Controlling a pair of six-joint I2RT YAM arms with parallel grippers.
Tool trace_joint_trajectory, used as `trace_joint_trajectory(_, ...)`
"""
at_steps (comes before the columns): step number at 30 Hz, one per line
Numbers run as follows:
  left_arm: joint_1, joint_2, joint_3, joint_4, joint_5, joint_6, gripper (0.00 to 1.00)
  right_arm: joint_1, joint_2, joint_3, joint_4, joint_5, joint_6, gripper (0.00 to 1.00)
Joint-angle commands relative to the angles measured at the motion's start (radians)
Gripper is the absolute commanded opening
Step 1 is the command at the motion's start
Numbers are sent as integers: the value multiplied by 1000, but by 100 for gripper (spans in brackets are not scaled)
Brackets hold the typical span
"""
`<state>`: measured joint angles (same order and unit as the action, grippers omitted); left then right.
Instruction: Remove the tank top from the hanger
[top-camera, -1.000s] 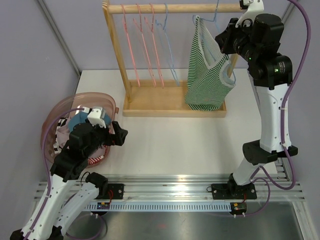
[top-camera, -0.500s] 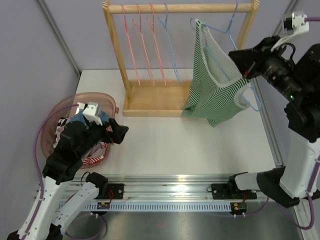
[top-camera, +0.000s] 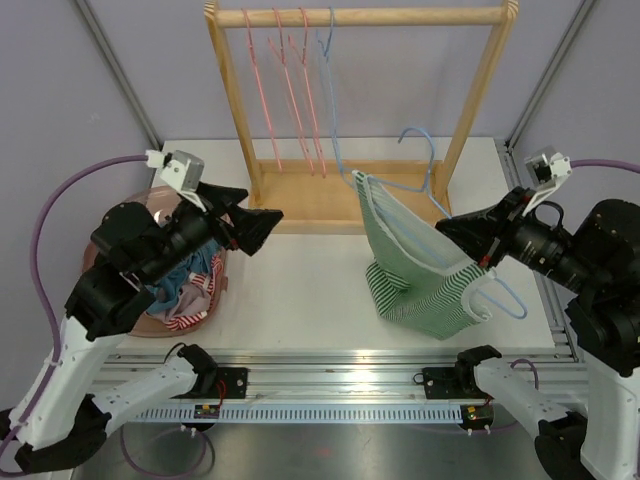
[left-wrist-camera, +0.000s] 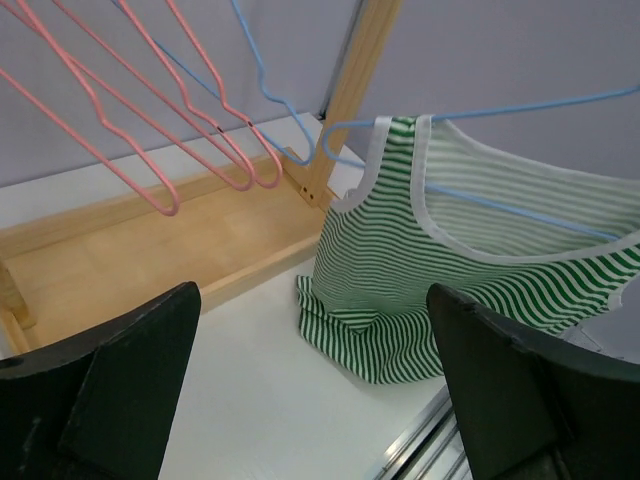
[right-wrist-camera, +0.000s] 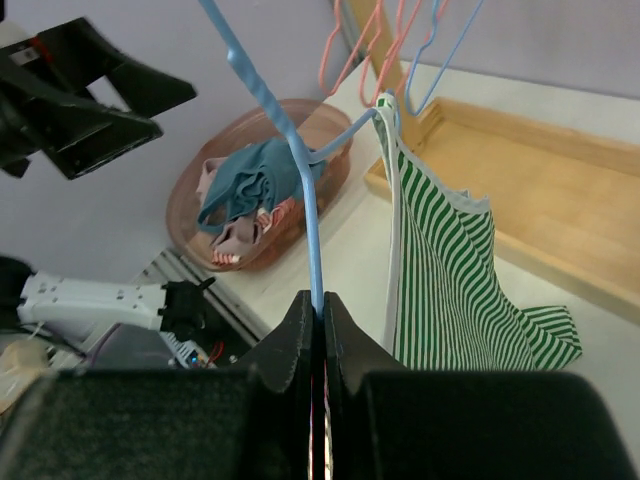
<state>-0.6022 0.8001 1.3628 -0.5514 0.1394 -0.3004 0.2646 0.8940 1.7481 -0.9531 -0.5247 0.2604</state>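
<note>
The green-and-white striped tank top (top-camera: 415, 270) hangs on a blue wire hanger (top-camera: 425, 150), off the rack, its hem bunched on the white table. It also shows in the left wrist view (left-wrist-camera: 440, 270) and the right wrist view (right-wrist-camera: 450, 270). My right gripper (top-camera: 455, 232) is shut on the blue hanger's wire (right-wrist-camera: 310, 230) and holds it above the table right of centre. My left gripper (top-camera: 262, 220) is open and empty, raised left of the tank top and pointing toward it; its fingers (left-wrist-camera: 130, 390) frame the garment from a distance.
The wooden rack (top-camera: 360, 17) stands at the back with pink hangers (top-camera: 290, 90) and a blue hanger (top-camera: 330, 80) on its rail. A pink basket (top-camera: 195, 300) with clothes sits at the left. The metal rail (top-camera: 350, 370) runs along the near edge.
My right gripper has pulled the hanger and tank top off the rail, down and toward the near side; the hem now rests on the table. My left arm has risen and swung toward the tank top.
</note>
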Motion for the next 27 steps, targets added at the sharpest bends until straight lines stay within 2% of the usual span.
trace_joint_trajectory(1,-161,53,44,88,-163,26,99,-2,-71,-73,125,-162,60,0)
trace_joint_trajectory(3,-262,83,48,99,-268,59,99,-2,-99,-130,152,-195,95,0)
trace_joint_trajectory(4,-366,124,55,110,-379,95,99,-2,-127,-145,181,-204,105,0)
trace_joint_trajectory(7,-538,186,64,145,-560,154,99,-2,-170,-194,249,-260,143,0)
trace_joint_trajectory(9,-620,243,71,166,-628,187,99,-1,-184,-220,293,-319,167,0)
trace_joint_trajectory(13,-682,316,94,192,-744,204,99,-2,-201,-220,297,-347,184,0)
trace_joint_trajectory(16,-694,347,88,218,-774,207,98,-2,-213,-219,292,-359,189,0)
trace_joint_trajectory(22,-694,352,62,251,-778,208,83,-2,-227,-219,248,-322,149,0)
trace_joint_trajectory(25,-694,347,49,257,-794,213,65,-1,-228,-226,244,-321,138,0)
trace_joint_trajectory(26,-694,344,42,260,-802,214,53,-2,-231,-232,250,-324,143,0)
trace_joint_trajectory(27,-694,340,39,265,-810,218,48,-2,-234,-237,261,-324,145,0)
